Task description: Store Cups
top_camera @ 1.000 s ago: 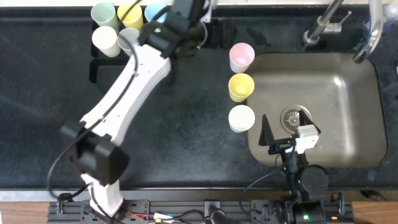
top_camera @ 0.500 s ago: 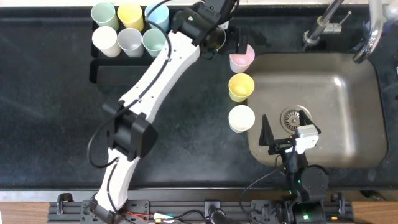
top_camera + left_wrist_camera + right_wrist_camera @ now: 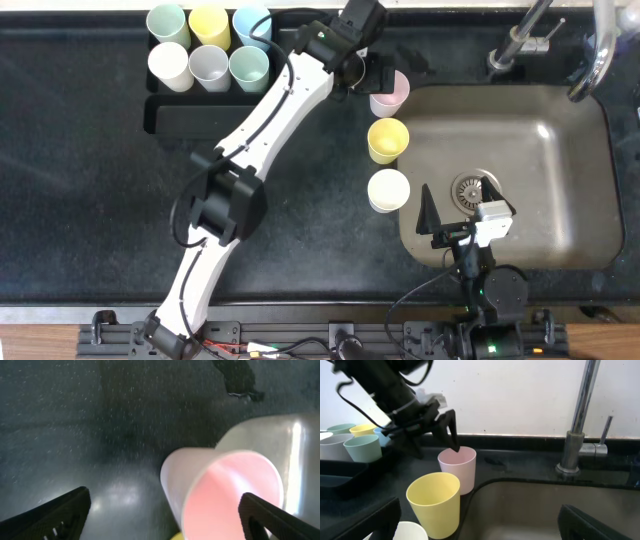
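Observation:
A pink cup (image 3: pixel 389 92) stands upright on the dark counter by the sink's corner, also seen as pink cup (image 3: pixel 227 495) and pink cup (image 3: pixel 458 468). My left gripper (image 3: pixel 380 76) is open and low over its rim, one finger (image 3: pixel 451 430) at the rim; in its own view the left gripper (image 3: pixel 164 499) has the cup between its fingers, off to one side. A yellow cup (image 3: pixel 388 140) and a white cup (image 3: pixel 388 190) stand in line nearer me. Several cups (image 3: pixel 209 65) sit in the black tray (image 3: pixel 200 98). My right gripper (image 3: pixel 460 202) is open over the sink, empty.
The steel sink (image 3: pixel 560 150) lies to the right, with the faucet (image 3: pixel 522 40) behind it and the drain (image 3: pixel 470 188) near the right gripper. The left arm's white link (image 3: pixel 270 120) crosses the counter diagonally. The tray's front part holds no cups.
The left arm has swung right from the cup tray to the pink cup, uncovering a green cup in the tray. The right arm has not moved.

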